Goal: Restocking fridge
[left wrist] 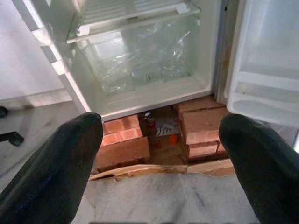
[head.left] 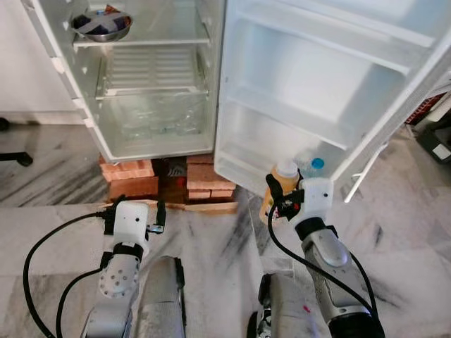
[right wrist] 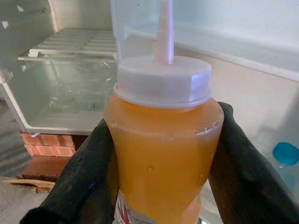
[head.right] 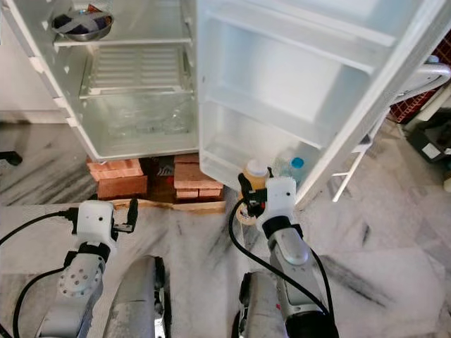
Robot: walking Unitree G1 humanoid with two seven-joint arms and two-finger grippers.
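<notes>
The right pincer is closed on an upright bottle of orange sauce, its long axis vertical, nozzle up. The fridge door's bottom shelf lies just ahead of and slightly below this pincer, nearer the right arm than the left; a blue-capped bottle already stands in it. The left pincer is wide open and empty, facing the crisper drawer. A steel bowl sits on the fridge's top shelf.
</notes>
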